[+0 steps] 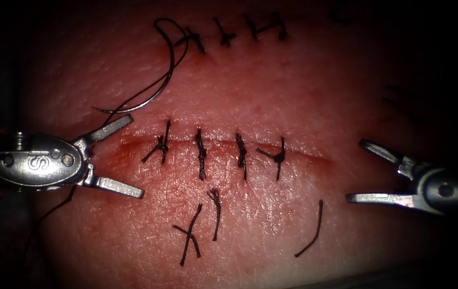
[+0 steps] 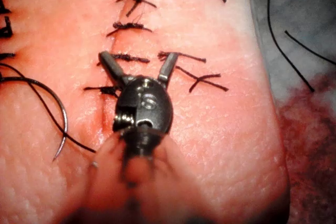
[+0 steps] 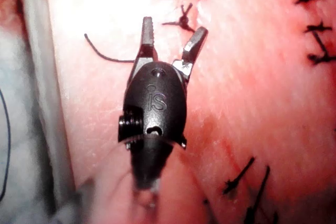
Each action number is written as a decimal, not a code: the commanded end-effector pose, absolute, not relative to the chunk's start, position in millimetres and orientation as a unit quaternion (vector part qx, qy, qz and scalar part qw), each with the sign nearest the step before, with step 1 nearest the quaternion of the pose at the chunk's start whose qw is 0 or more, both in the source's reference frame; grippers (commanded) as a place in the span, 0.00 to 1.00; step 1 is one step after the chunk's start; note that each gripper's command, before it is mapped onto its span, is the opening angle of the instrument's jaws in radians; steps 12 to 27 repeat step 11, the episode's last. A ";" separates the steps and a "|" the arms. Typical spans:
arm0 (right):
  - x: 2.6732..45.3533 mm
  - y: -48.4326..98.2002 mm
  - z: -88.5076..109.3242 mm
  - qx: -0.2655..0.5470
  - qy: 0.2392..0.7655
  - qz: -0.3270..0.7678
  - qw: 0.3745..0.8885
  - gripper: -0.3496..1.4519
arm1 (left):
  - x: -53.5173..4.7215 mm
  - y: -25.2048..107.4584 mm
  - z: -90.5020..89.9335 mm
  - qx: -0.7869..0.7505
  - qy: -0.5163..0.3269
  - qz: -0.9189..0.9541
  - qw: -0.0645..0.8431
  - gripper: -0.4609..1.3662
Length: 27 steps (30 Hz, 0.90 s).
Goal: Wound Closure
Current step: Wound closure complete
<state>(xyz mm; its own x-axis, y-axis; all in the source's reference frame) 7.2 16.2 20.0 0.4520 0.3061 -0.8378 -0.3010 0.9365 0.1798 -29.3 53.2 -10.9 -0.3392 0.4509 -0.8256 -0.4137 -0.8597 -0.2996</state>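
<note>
Both grippers, left (image 1: 112, 156) and right (image 1: 358, 170), gape wide, holding nothing. The needle (image 1: 156, 80) lies loose on the tissue (image 1: 303, 96) beyond the cut (image 1: 223, 147). Thin, stiff, probably slippery; I'd grab mid-curve.

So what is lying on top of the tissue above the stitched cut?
The curved needle lies loose on the tissue with its thread, held by neither tool. Both the left tool and right tool are open, holding nothing. Whether thread passes under the left tool is hidden.
</note>
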 end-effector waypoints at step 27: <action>7.2 16.3 19.9 0.006 0.492 0.177 0.852 0.82 | -29.4 52.8 -10.8 -0.512 -0.021 0.819 0.258 0.62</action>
